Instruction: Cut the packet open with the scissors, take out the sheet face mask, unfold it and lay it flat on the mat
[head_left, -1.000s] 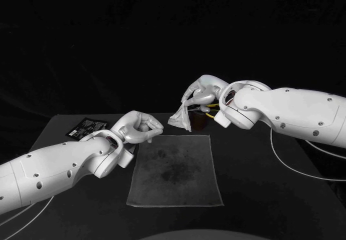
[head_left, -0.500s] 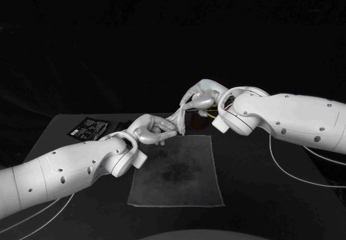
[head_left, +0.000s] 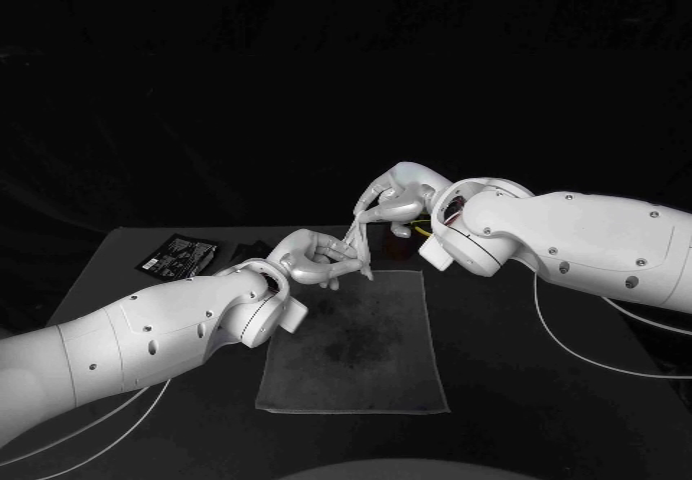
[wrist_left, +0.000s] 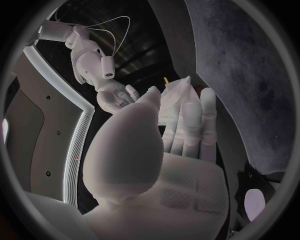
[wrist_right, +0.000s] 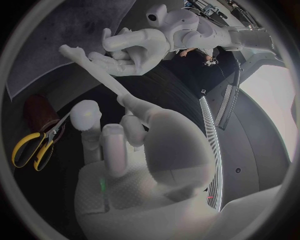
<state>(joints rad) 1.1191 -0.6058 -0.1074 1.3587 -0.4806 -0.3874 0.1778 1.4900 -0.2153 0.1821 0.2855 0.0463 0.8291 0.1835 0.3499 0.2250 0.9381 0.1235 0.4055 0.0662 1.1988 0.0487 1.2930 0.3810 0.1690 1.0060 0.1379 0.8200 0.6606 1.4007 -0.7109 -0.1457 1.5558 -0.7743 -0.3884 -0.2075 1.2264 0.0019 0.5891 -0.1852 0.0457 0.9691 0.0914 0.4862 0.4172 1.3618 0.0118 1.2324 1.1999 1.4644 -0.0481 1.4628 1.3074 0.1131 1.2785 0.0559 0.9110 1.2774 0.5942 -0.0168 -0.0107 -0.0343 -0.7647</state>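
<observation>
Right robot hand (head_left: 392, 197) pinches mask (head_left: 358, 245), hanging beneath.

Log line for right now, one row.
right hand: holds folded white sheet mask over grey mat | left hand: touches mask, grip unclear | mask: not unfolded

Head view looks down; close wrist views share its mat (head_left: 349, 340).

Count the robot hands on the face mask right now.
2. The left hand is above the mat's far edge, fingers against the lower end of the folded sheet face mask; the right hand is higher, holding the mask's top. Whether the left truly grips is unclear.
</observation>
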